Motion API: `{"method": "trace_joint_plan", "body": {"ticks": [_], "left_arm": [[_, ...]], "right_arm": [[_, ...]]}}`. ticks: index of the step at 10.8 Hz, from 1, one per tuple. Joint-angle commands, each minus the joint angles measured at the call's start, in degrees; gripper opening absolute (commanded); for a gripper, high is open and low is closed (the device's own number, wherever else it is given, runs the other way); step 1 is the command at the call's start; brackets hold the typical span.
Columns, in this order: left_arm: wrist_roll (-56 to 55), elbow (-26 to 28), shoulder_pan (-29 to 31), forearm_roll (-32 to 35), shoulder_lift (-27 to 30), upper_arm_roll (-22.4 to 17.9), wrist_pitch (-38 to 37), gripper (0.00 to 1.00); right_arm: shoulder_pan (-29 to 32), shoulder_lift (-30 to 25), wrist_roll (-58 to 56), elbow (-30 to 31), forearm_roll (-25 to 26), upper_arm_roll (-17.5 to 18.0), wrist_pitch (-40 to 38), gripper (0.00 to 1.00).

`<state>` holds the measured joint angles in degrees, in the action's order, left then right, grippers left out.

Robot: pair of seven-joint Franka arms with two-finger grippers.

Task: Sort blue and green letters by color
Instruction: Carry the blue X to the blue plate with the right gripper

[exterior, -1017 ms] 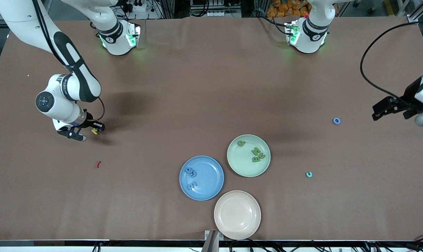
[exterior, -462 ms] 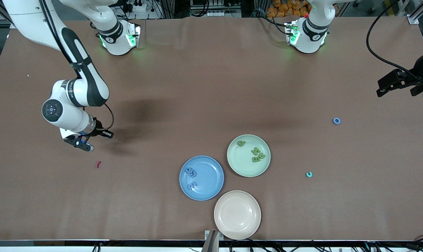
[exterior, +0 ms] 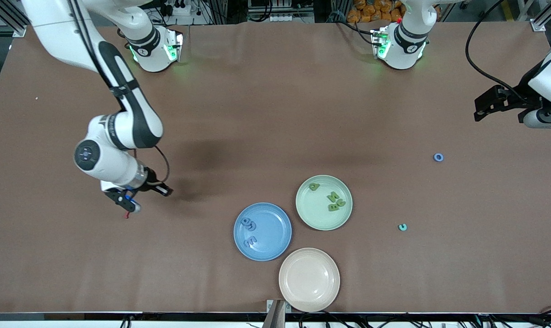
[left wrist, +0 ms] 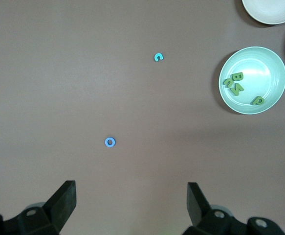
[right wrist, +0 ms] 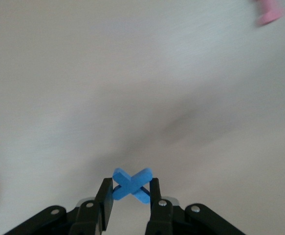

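My right gripper (exterior: 130, 206) is shut on a blue X letter (right wrist: 131, 185) and holds it lifted above the table, over the dark red letter (exterior: 127, 214). My left gripper (exterior: 481, 108) is open and empty, up over the left arm's end of the table; its fingers (left wrist: 64, 196) stand wide apart. A blue O (exterior: 438, 157) and a teal C (exterior: 402, 227) lie loose on the table; both show in the left wrist view, the O (left wrist: 110, 142) and the C (left wrist: 158, 57). Green letters (exterior: 333, 201) lie in the green plate (exterior: 316, 215). Blue letters (exterior: 249, 223) lie in the blue plate (exterior: 275, 230).
An empty beige plate (exterior: 309, 279) sits nearest the front camera, close to the blue plate. The three plates stand together in the middle. The green plate (left wrist: 267, 73) also shows in the left wrist view. A blurred pink shape (right wrist: 269, 12) shows in the right wrist view. The yellow letter is hidden.
My right arm has moved toward the front camera and the plates with its gripper shut; the yellow letter is now hidden by it. My left gripper has drawn away from the blue O.
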<state>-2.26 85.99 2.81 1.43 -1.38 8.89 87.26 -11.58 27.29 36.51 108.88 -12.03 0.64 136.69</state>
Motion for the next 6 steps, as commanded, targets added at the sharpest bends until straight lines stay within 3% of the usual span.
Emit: {"method": "trace_joint_plan", "body": {"ticks": [1,6], "left_arm": [[1.5,0.0,0.3,-1.1,0.5,-0.1,-1.0,1.00],[1.4,-0.2,0.3,-1.2,0.4,-0.4,-1.2,1.00]], "right_arm": [[-6.2,9.1,12.1,-14.4,-3.4,-0.3,-1.2,0.00],[-14.3,15.3,29.1,-26.9,-7.9,-0.3,-0.9,0.00]]}}
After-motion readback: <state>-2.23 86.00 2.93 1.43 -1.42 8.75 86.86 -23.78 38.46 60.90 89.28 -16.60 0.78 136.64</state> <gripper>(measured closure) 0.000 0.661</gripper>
